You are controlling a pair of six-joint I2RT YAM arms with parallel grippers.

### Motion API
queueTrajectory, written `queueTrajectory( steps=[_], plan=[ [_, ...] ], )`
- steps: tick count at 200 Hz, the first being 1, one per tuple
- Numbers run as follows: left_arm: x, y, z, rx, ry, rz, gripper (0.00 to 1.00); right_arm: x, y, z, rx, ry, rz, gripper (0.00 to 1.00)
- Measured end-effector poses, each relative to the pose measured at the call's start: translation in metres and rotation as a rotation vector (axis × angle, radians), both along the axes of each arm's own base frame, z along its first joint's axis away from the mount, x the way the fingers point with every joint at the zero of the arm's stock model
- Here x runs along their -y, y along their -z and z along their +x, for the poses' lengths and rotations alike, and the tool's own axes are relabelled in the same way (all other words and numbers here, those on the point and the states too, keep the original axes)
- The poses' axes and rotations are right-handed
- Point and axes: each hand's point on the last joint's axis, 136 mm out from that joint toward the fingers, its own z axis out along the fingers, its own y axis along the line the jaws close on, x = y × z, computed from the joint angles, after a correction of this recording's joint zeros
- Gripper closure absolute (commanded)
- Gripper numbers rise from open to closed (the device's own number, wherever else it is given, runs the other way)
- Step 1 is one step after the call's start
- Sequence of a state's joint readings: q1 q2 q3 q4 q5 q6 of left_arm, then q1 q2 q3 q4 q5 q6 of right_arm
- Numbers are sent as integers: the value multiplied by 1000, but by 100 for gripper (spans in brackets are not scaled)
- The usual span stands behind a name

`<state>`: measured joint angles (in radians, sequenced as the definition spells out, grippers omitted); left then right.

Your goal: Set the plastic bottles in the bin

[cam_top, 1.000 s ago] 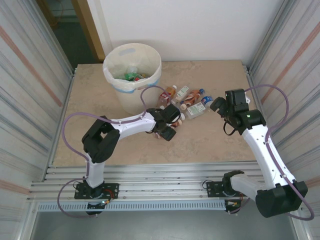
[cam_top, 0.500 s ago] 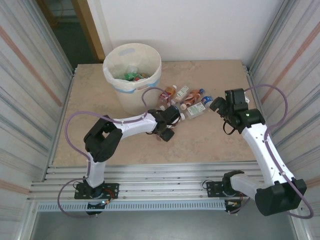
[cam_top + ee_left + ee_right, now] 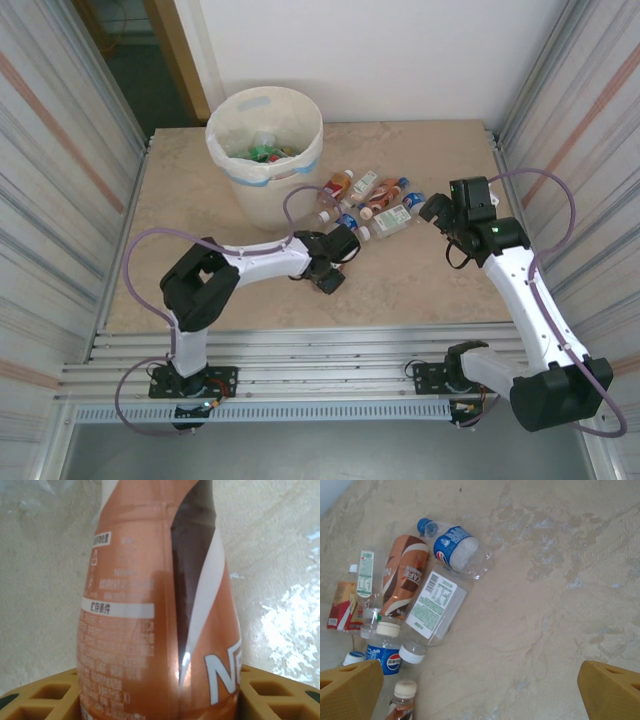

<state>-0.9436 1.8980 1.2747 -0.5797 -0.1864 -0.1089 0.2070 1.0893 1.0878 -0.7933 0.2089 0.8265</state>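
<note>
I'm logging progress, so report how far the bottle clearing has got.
Done: several bottles already lie inside the bin. In hand: the left hand is closed on a brown-orange labelled bottle, not yet at the bin. Left: a cluster of bottles lies on the table, with the open right hand above it, holding nothing.

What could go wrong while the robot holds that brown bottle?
The left gripper pinches the brown bottle on its smooth, rounded label, so it might slip out on the way. The bin is tall, so a low carry could bump the bottle against its wall. The other bottles lie close by, and the arm could knock them rolling.
</note>
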Motion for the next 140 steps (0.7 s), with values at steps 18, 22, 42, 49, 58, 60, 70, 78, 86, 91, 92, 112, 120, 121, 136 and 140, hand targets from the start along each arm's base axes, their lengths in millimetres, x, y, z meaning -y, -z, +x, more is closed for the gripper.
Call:
queueTrajectory(
  steps=[18, 22, 42, 49, 58, 60, 70, 78, 86, 91, 92, 112, 120, 121, 136, 140],
  plan=[
    [2, -11, -3, 12, 7, -23, 60, 0, -2, -1, 6, 1, 1, 2],
    [2, -14, -3, 15, 9, -31, 60, 0, -3, -1, 9, 1, 2, 2],
    [8, -41, -5, 54, 19, -89, 60, 2, -5, -2, 20, 5, 3, 2],
    [9, -52, -5, 70, 23, -113, 61, 2, -6, -2, 22, 6, 4, 2],
    [11, -68, -6, 92, 26, -146, 60, 3, -6, -3, 25, 7, 4, 2],
    [11, -71, -6, 98, 27, -154, 61, 3, -6, -3, 25, 7, 4, 2],
    [12, -88, -7, 121, 30, -188, 62, 3, -4, -3, 24, 7, 4, 2],
    [12, -100, -7, 141, 31, -215, 62, 3, -3, -4, 20, 7, 3, 2],
    [11, -113, -8, 160, 31, -242, 63, 3, -1, -4, 16, 7, 2, 2],
    [11, -120, -8, 171, 30, -256, 63, 3, 0, -5, 14, 7, 2, 2],
    [11, -122, -8, 174, 30, -261, 63, 3, 0, -5, 13, 7, 2, 2],
    [7, -150, -8, 224, 26, -318, 64, 3, 3, -5, 8, 7, 1, 2],
    [6, -160, -9, 242, 24, -338, 64, 3, 3, -5, 9, 7, 1, 2],
    [5, -162, -8, 246, 24, -341, 64, 3, 3, -5, 10, 7, 1, 2],
    [2, -177, -8, 279, 17, -370, 64, 3, 1, -3, 19, 7, 4, 2],
    [1, -183, -8, 289, 16, -380, 64, 3, 1, -3, 21, 7, 4, 2]
  ],
)
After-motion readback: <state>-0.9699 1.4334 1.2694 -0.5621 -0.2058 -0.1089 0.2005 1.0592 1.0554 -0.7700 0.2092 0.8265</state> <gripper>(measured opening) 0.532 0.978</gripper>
